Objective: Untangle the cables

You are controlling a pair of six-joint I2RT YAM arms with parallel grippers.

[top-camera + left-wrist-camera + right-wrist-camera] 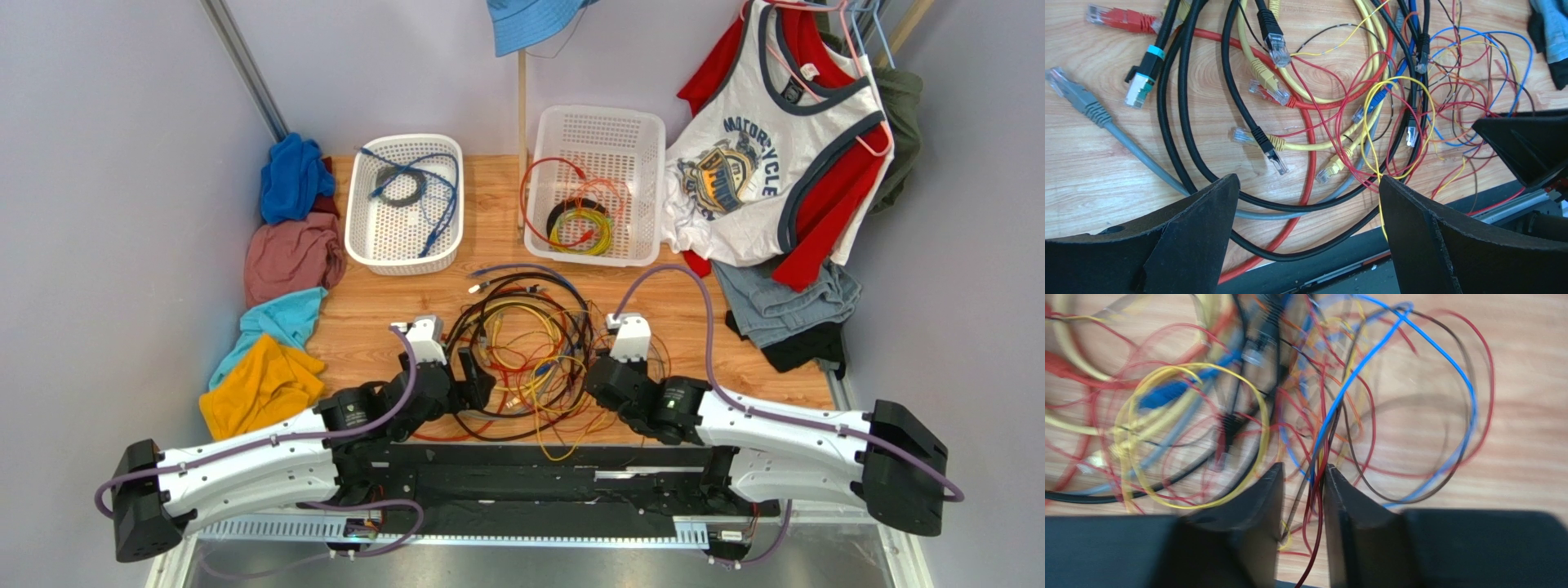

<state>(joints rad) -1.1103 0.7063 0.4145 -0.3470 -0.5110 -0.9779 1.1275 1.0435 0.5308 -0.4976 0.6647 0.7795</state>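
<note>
The cables (528, 355) lie in one tangled heap of black, red, yellow, blue and grey wires on the wooden table between both arms. My left gripper (472, 374) hovers at the heap's left side. In the left wrist view it (1306, 179) stands wide open over thick black, red and grey cables (1312, 159), gripping nothing. My right gripper (601, 374) is at the heap's right side. In the blurred right wrist view its jaws (1303, 467) stand close together with a narrow gap, and several thin red, dark and blue cables (1364, 361) run through that gap.
Two white baskets stand at the back: the left one (405, 265) holds a blue cable and a dark coil, the right one (638, 184) a yellow-green coil and red wire. Cloths (288, 257) pile along the left edge, clothes (773, 159) on the right. The black base rail (540, 472) borders the heap.
</note>
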